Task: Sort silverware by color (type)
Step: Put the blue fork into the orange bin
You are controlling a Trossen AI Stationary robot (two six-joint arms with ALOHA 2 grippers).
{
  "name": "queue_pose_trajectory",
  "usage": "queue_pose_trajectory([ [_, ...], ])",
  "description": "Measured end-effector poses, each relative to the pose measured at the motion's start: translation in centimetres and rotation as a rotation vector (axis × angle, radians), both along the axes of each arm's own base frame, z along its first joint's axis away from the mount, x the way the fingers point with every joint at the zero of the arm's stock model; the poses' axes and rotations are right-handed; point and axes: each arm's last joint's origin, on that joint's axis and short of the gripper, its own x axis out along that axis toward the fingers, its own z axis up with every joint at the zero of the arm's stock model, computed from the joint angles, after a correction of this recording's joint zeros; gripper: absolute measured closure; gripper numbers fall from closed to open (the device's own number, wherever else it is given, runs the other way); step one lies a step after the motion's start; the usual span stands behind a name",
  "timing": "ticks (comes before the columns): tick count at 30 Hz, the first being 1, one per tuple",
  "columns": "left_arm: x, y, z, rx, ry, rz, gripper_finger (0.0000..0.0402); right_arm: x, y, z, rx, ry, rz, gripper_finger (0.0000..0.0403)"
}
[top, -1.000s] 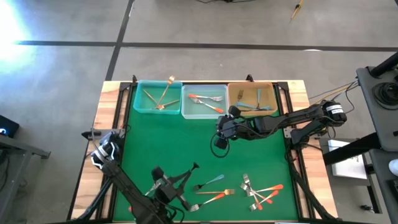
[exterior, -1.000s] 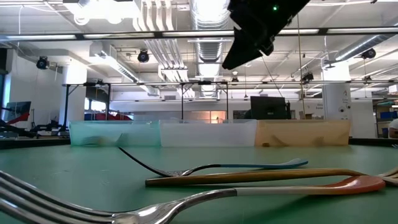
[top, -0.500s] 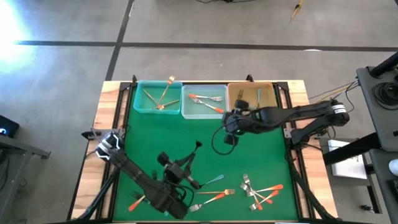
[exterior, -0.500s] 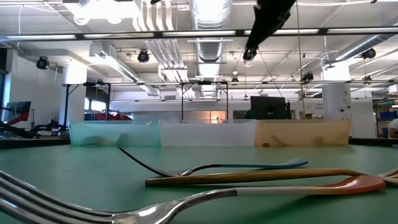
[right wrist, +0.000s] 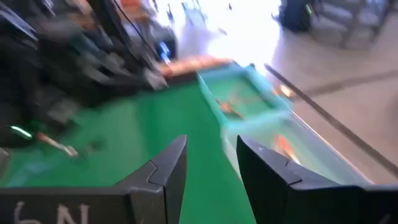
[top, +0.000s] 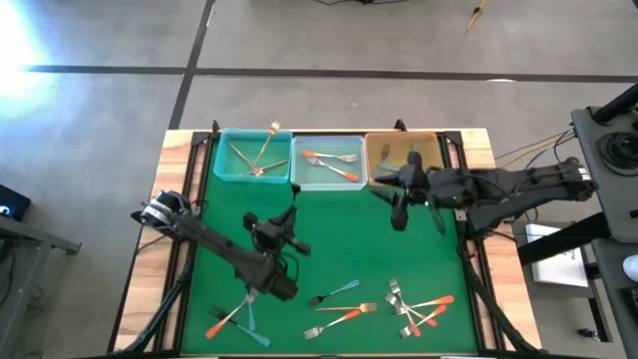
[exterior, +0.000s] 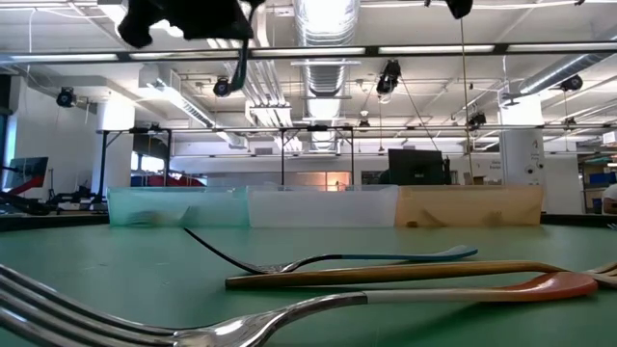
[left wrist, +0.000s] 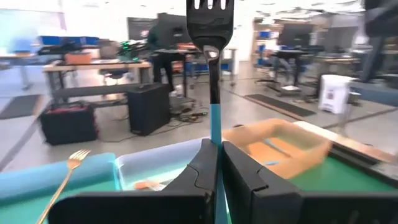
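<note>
The left end effector point(left wrist: 214, 163) is clamped on a teal-handled fork point(left wrist: 211, 68), tines up, above the tabletop point(top: 329, 229) at centre-left of the high view. To finish well, carry it to the tan bin point(top: 404, 160) at upper right, where teal forks lie, and release low. The right end effector point(right wrist: 208, 163) hangs parted and empty near that bin, so keep clear.

The worktop point(top: 329, 239) is a wooden board covered with a green mat. Three bins stand in a row along its far edge, touching side by side: a teal bin point(top: 253, 157), a clear bin point(top: 328, 163) in the middle, and a tan bin point(top: 401, 158). Well apart from the clear bin, toward the near edge, forks lie straight on the mat: a blue-handled fork point(top: 334, 292) and an orange-handled fork point(top: 339, 318) close together, a heap of forks point(top: 419, 305) beside them under the tan bin's side, and a crossed group of three forks point(top: 235, 317) under the teal bin's side.
</note>
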Motion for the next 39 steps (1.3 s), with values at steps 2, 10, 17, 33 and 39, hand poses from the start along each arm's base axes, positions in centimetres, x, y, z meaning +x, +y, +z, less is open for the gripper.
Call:
queue_pose_trajectory([
  [2,0.4,0.6,-0.3,-0.007,-0.013,0.023,0.0401,0.1,0.1,-1.3,0.003,-0.069,0.009,0.0271],
  [10,2.5,0.8,1.1,0.038,0.076,0.056,0.0401,1.4,0.2,-4.6,-0.005,-0.046,0.005,0.0271],
  [17,4.5,-0.3,2.1,-0.082,0.428,0.048,0.0401,1.6,0.2,-5.7,-0.001,0.057,-0.002,0.0271],
  [33,8.2,0.8,0.6,-0.007,0.585,-0.004,0.0401,-0.2,-0.1,-6.2,-0.006,0.188,-0.01,0.0271],
  [39,9.5,5.2,0.7,-0.033,0.63,0.088,0.0401,-1.7,-0.3,-5.0,0.036,0.124,-0.023,0.0271],
])
